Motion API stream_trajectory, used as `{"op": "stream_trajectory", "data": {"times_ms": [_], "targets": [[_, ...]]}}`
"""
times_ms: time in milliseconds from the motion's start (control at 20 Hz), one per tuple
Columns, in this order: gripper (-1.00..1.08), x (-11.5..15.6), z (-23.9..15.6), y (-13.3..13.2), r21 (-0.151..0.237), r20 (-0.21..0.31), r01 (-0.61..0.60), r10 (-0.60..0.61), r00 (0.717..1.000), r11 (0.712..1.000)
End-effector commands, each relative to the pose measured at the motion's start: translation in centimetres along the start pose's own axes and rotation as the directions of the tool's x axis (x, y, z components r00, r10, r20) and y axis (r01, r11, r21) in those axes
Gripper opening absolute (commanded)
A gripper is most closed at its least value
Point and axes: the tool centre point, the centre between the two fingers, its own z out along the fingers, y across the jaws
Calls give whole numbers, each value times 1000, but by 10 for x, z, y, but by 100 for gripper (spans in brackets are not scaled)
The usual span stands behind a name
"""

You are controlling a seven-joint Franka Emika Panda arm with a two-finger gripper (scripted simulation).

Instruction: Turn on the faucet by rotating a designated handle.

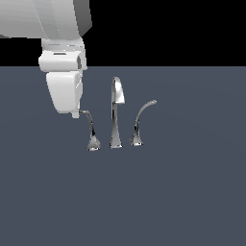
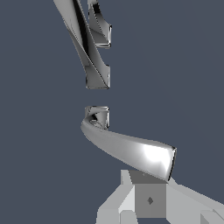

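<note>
The end effector (image 1: 75,114) touches the handle (image 1: 89,122) tip; whether it's open, I cannot tell. The thin, stiff, slick chrome lever likely turns best pushed at its tip.

the chrome faucet (image 1: 116,113) stands upright on the dark surface, tall spout between two levers. the handle (image 1: 91,129), on the exterior view's left, arches to a near-level tip.

We see the handle (image 2: 131,151) curving from its small base toward the tool (image 2: 150,200), its broad tip just above the pale fingers; the spout (image 2: 89,52) lies beyond.
</note>
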Motion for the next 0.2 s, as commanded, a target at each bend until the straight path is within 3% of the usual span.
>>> {"op": "stream_trajectory", "data": {"times_ms": [0,150], "targets": [[-100,23,-1,6,-4,-6,-25,25,1000,1000],[-100,30,-1,10,-4,-6,-26,26,1000,1000]]}}
